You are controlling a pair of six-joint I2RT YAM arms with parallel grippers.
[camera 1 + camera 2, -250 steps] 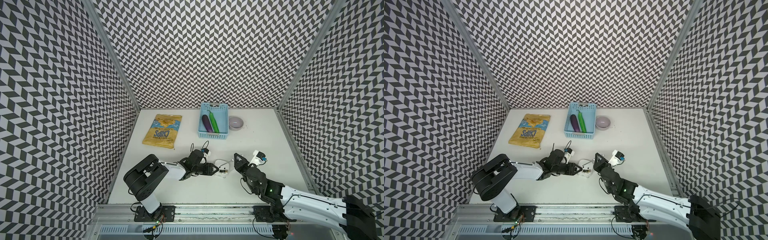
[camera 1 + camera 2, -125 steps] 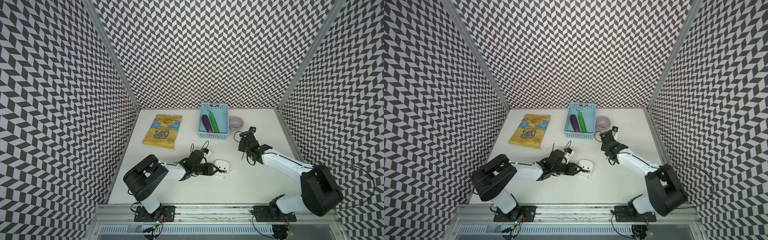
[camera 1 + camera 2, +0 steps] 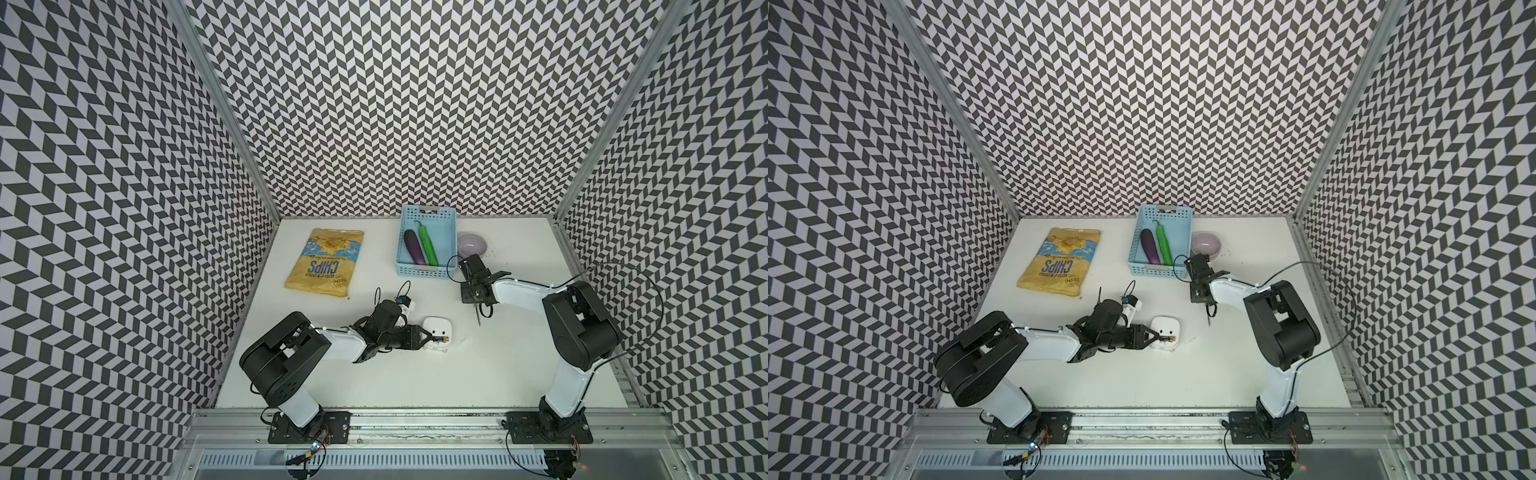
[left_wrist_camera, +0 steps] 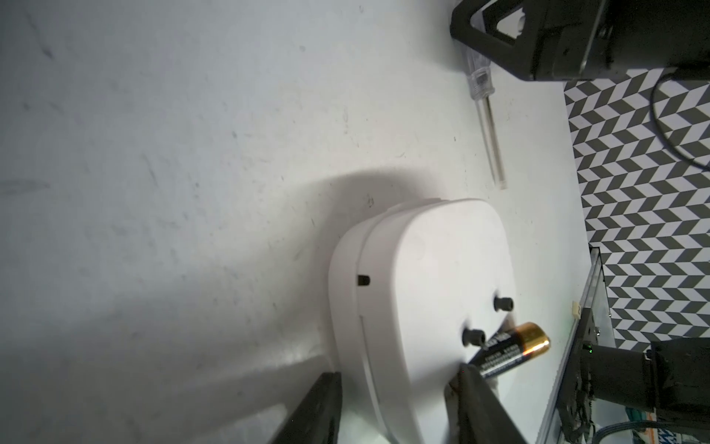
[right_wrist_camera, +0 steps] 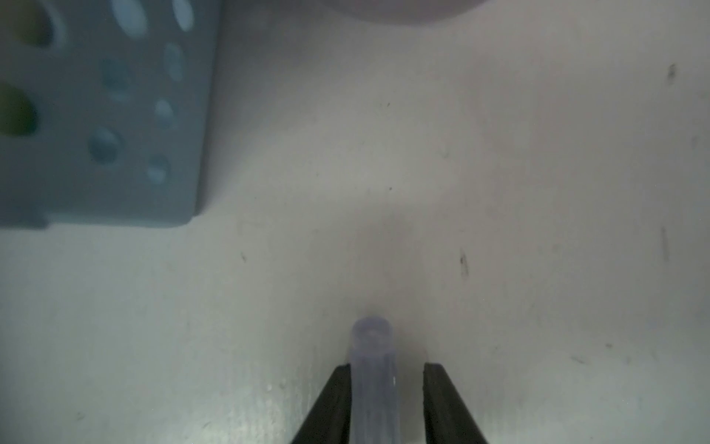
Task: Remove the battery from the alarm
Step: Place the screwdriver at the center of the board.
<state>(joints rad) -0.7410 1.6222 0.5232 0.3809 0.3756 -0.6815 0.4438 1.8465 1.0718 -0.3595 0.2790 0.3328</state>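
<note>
In both top views the alarm lies face down near the middle of the surface, its plain white back up. The battery sits along the 6 o'clock edge of that back, with its gold end pointing to 3 o'clock. My left wrist view shows the battery tilted up out of the back beside two small black knobs. Its gold end is past the edge of the alarm. Its black end is hidden behind a finger, so I cannot tell whether it is seated.

The left jaws reach in from 9 o'clock and stand about half open, straddling the alarm. One finger is against the side rim and the other is over the back at the battery's black end. They look clamped on the alarm's body.

The right jaws sit at 2 o'clock from the alarm, parted around the clear handle of the screwdriver. One finger touches the handle and the other stands off with a gap, so there is no grip. The screwdriver lies flat on the surface with its shaft running toward 6 o'clock.

A blue basket sits at 12 o'clock, with a lilac bowl just beside it at 3 o'clock. A chips bag lies at 10 o'clock.
</note>
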